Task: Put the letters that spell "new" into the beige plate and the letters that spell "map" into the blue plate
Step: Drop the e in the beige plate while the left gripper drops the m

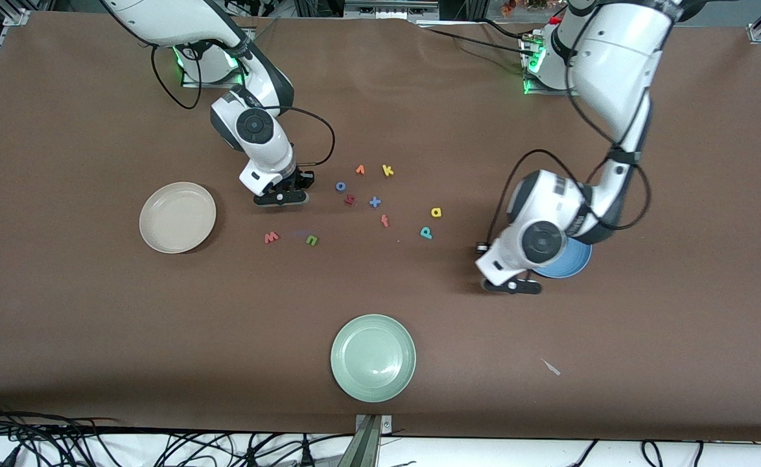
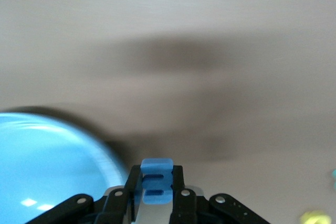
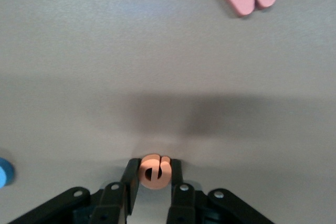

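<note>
The table (image 1: pixel 95 337) is covered with a plain brown sheet; along the edge nearest the front camera a tangle of black cables is seen, and metal framing is seen at the corners by the arm bases.

The blue plate (image 1: pixel 572 263) is largely hidden under the left arm's wrist; only a crescent of its rim is seen, toward the left arm's end of the table. The beige plate (image 1: pixel 177 216) lies empty toward the right arm's end. A pale green plate (image 1: pixel 373 357) lies nearest the front camera.

The left gripper (image 2: pixel 156 190) is held just beside the blue plate's rim, clamped on the periwinkle "m" (image 2: pixel 157 180). The right gripper (image 3: pixel 154 178) is held low over the table near the letter cluster, between the beige plate and the blue "o" (image 1: pixel 340 186), its fingers closed on the orange "e" (image 3: pixel 154 171).

The pinkish "w" (image 1: pixel 271 237) and green "n" (image 1: pixel 312 240) lie on the table near each other, nearer the front camera than the right gripper. The yellow "a" (image 1: pixel 436 212) and teal "p" (image 1: pixel 426 232) lie close together toward the blue plate. The yellow "k" (image 1: pixel 387 170), orange "v" (image 1: pixel 360 170) and red "f" (image 1: pixel 385 221) are scattered among them. One dark red letter (image 1: pixel 350 200) cannot be read.
</note>
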